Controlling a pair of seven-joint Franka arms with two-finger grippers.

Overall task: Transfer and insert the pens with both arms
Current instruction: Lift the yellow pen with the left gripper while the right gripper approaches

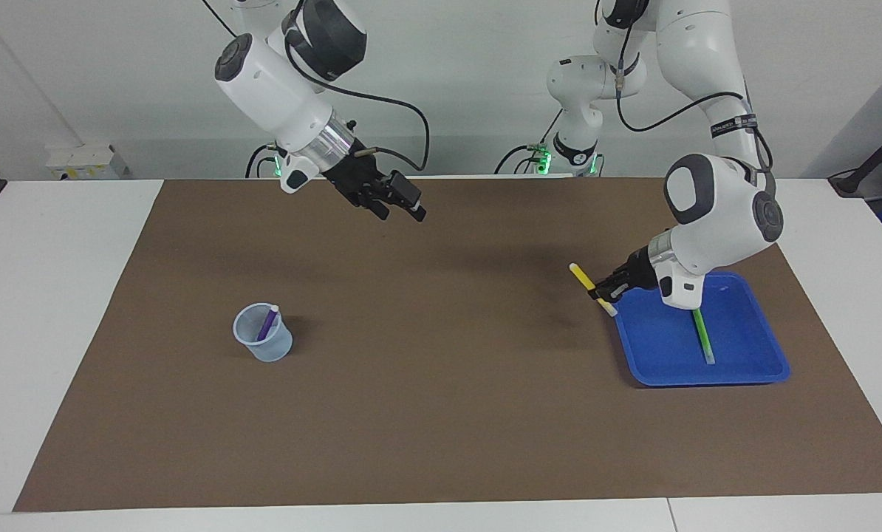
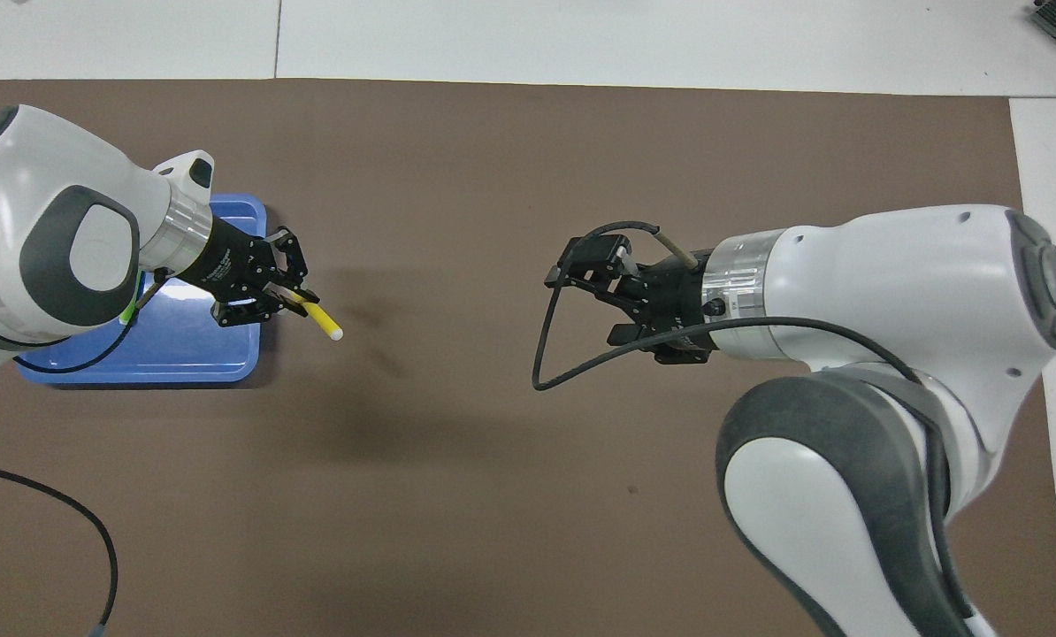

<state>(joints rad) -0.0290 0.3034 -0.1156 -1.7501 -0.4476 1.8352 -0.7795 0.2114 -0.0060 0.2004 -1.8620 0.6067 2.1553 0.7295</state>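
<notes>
My left gripper (image 1: 602,293) is shut on the yellow pen (image 1: 581,275) and holds it tilted, a little above the edge of the blue tray (image 1: 751,369) that faces the table's middle. In the overhead view the left gripper (image 2: 294,296) holds the yellow pen (image 2: 323,322) with its pale end pointing away from the tray (image 2: 183,363). The green pen (image 1: 703,336) lies in the tray. The purple pen (image 1: 267,323) stands in a clear cup (image 1: 262,341) toward the right arm's end. My right gripper (image 1: 400,210) is open and empty, raised over the mat; it also shows in the overhead view (image 2: 594,296).
A brown mat (image 1: 441,414) covers the table. The left arm's white base with a green light (image 1: 578,148) stands at the robots' edge of the table. A black cable (image 2: 59,504) hangs from the left arm. The right arm hides the cup in the overhead view.
</notes>
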